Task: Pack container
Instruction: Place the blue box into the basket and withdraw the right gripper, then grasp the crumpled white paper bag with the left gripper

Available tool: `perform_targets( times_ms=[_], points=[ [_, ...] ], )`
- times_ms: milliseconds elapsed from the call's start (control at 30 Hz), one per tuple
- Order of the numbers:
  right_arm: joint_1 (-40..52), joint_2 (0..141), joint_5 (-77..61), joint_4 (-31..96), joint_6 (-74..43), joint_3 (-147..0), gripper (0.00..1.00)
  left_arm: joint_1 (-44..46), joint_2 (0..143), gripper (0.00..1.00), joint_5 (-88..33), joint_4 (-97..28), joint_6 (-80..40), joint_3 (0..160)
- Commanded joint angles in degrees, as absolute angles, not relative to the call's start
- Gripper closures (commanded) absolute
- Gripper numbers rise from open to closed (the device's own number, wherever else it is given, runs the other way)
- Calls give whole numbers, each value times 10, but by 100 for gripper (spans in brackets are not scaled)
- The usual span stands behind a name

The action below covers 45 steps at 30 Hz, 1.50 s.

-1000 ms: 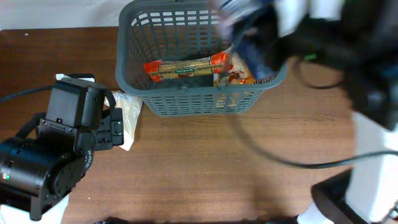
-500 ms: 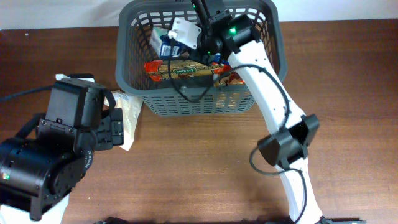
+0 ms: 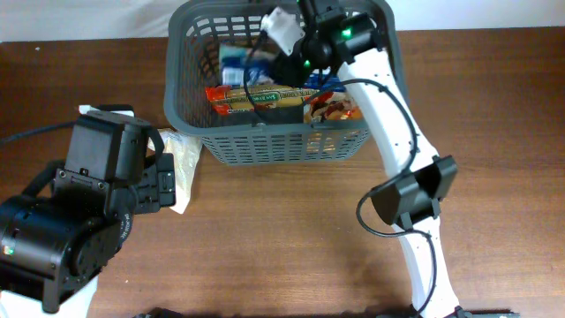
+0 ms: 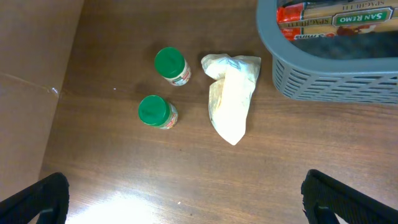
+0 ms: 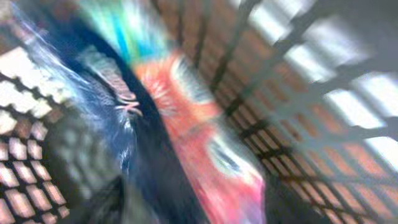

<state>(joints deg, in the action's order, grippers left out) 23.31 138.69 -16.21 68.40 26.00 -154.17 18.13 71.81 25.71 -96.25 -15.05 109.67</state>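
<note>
The container (image 3: pixel 189 106), a dark grey lattice basket, stands at the table's far middle. Inside lie a spaghetti pack (image 3: pixel 256 95), a blue and white packet (image 3: pixel 231 60) and a red snack bag (image 3: pixel 334 108). My right gripper (image 3: pixel 284 60) reaches down into the basket, over the blue packet; its jaws are hidden by the wrist. The right wrist view is motion-blurred, showing only a blue and red packet (image 5: pixel 186 143) against the lattice (image 5: pixel 292 93). At the left, my left gripper (image 4: pixel 186 214) hangs open above the two green-lidded jars with nothing between its fingers (image 4: pixel 345 199).
Left of the basket lie a white plastic bag (image 4: pixel 231 93) and two green-lidded jars (image 4: pixel 170 64) (image 4: pixel 154 111). The basket's corner (image 4: pixel 323 81) shows in the left wrist view. The bulky left arm (image 3: pixel 79 221) fills the near left.
The right arm swung in over the basket, then drew its gripper back to the right. The blue and white packet has gone into the basket. The left arm has not moved.
</note>
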Motion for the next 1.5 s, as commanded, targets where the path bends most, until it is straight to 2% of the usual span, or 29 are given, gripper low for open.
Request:
perform_targets(
  times_ms=[0, 133, 267, 333, 367, 400, 500, 600, 767, 900, 1167, 1467],
  points=[
    [224, 1258, -170, 686, 153, -1617, 21, 178, 720, 1, 258, -961, -152, 1096],
    [214, 1174, -145, 690, 143, -1641, 23, 178, 720, 1, 265, -946, -152, 1096],
    [164, 1123, -65, 716, 80, -1641, 22, 178, 721, 1, 266, -921, -152, 1096],
    [116, 1110, -67, 740, 38, -1641, 12, 178, 720, 1, 266, -922, -152, 1096],
    [60, 1108, -81, 775, -4, -1641, 9, 178, 720, 1, 266, -922, -152, 1096],
    [22, 1110, -95, 802, -29, -1640, 1, 178, 721, 1, 263, -922, -152, 1096],
    [-61, 1124, -123, 867, -81, -1624, 1, 178, 720, 1, 229, -922, -152, 1096],
    [-139, 1148, -151, 917, -83, -1593, 1, 178, 721, 1, 228, -898, -152, 1096],
    [-226, 1175, -163, 930, -96, -1530, 1, 171, 732, 1, 309, -839, -152, 1096],
    [-273, 1187, -161, 929, -98, -1485, 1, 118, 776, 1, 335, -812, -121, 1096],
    [-304, 1187, -159, 928, -97, -1415, 1, -66, 915, 1, 93, -814, -43, 1096],
    [-304, 1187, -159, 928, -98, -1404, 1, -96, 1090, 0, -42, -812, 113, 1096]
  ],
)
